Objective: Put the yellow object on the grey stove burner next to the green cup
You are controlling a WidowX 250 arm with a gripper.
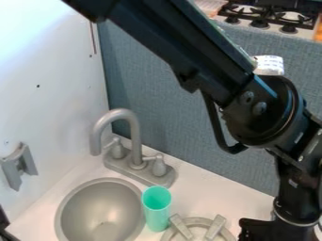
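Glossy black arm (258,113) bends near 1 smooth, cylindrical turquoise cup (156,209).

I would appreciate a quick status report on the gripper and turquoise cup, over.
Gripper at lower right. Turquoise cup upright beside sink, apart from gripper. Gray burner between them in view.

"Can any writing be read?"
"None. Small, faint marks are seen on the white wrap (269,65) by the black arm (252,110), but no word or number can be made out."
"And elsewhere?"
"No legible text is found."
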